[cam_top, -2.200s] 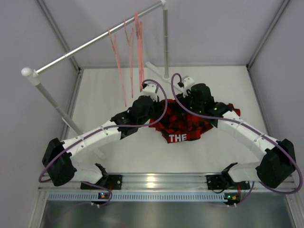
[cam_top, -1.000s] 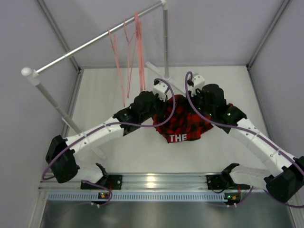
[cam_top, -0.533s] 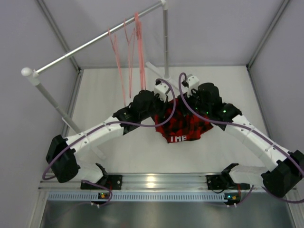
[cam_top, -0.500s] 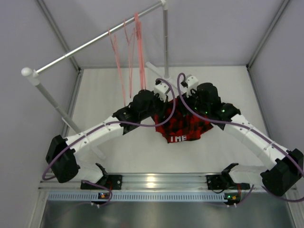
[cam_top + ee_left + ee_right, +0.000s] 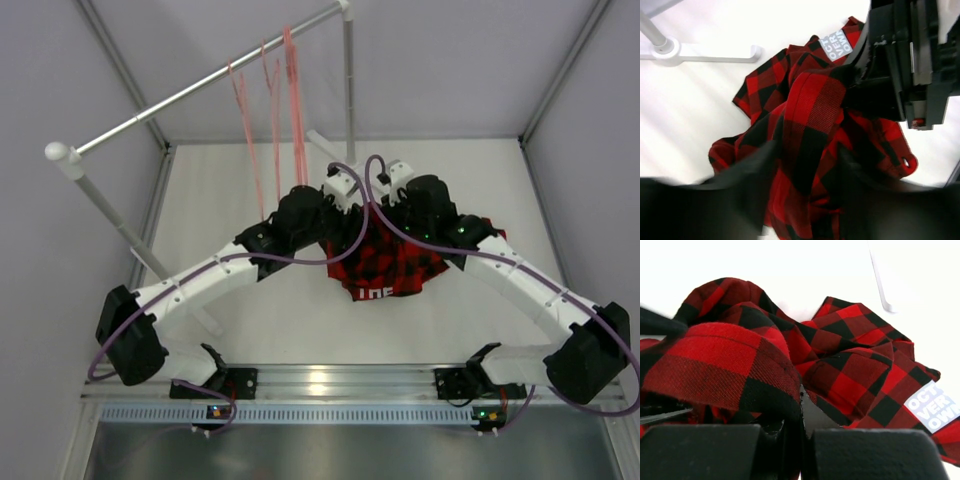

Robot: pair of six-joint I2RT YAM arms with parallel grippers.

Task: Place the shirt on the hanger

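Observation:
The red-and-black plaid shirt (image 5: pixel 388 264) lies bunched on the table between both arms, its white lettering at the near hem. In the right wrist view my right gripper (image 5: pixel 802 407) is shut on a raised fold of the shirt (image 5: pixel 730 360). The left gripper (image 5: pixel 805 175) is open, its blurred fingers (image 5: pixel 747 172) straddling the shirt (image 5: pixel 810 115) just below that fold. From the left wrist the right gripper (image 5: pixel 900 65) shows pinching the cloth. Three pink wire hangers (image 5: pixel 292 90) hang from the rail, to the left of and behind both grippers, touching nothing else.
A white clothes rack (image 5: pixel 200 85) runs diagonally across the back left, with one post (image 5: pixel 348 80) just behind the grippers and its foot (image 5: pixel 670 50) beside the shirt. Grey walls close in the table on the left, right and back. A white neck label (image 5: pixel 935 407) shows.
The left gripper has opened and let go of the shirt. The right gripper has shut on a fold. The shirt's lettering has crumpled.

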